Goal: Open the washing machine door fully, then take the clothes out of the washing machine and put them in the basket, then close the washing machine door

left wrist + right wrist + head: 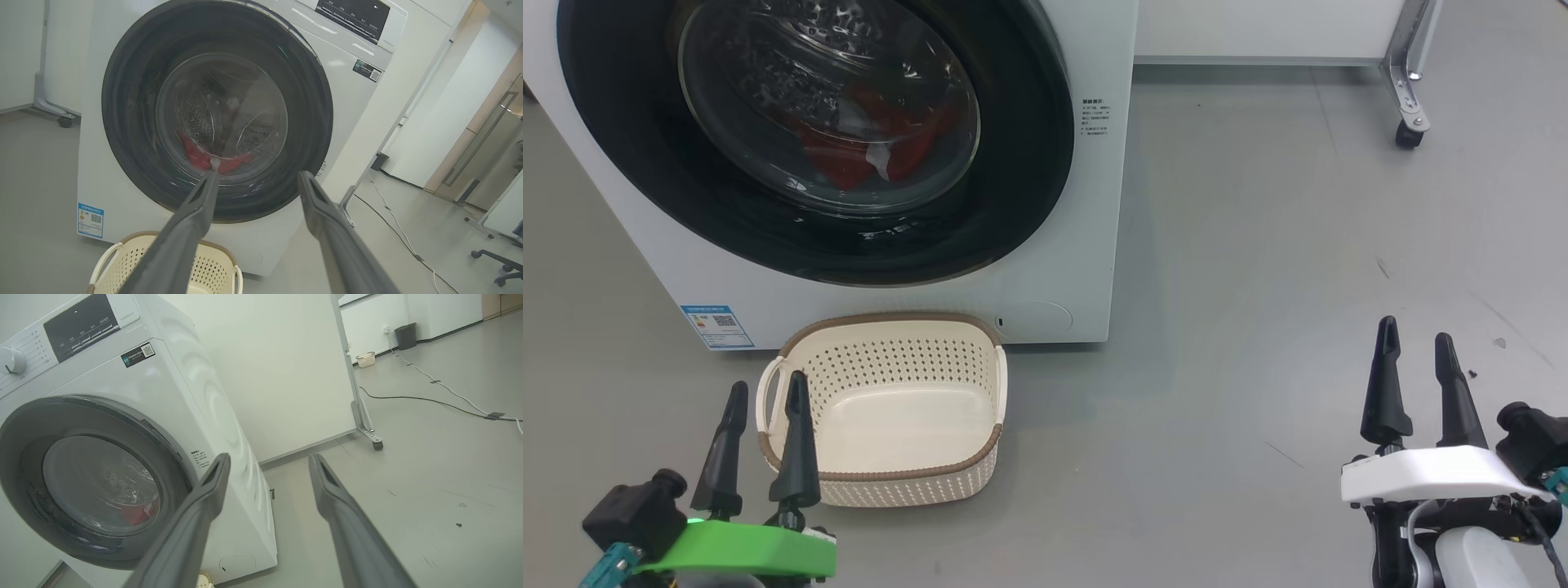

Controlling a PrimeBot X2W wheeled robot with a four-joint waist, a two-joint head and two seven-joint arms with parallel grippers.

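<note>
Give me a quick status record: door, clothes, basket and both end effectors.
washing machine door: shut
clothes: red, inside the drum, seen through the door glass
basket: empty, on the floor close in front of the washing machine, below the door
left end effector: open, empty, by the basket's left end
right end effector: open, empty, over bare floor right of the machine
progress: door not yet opened
</note>
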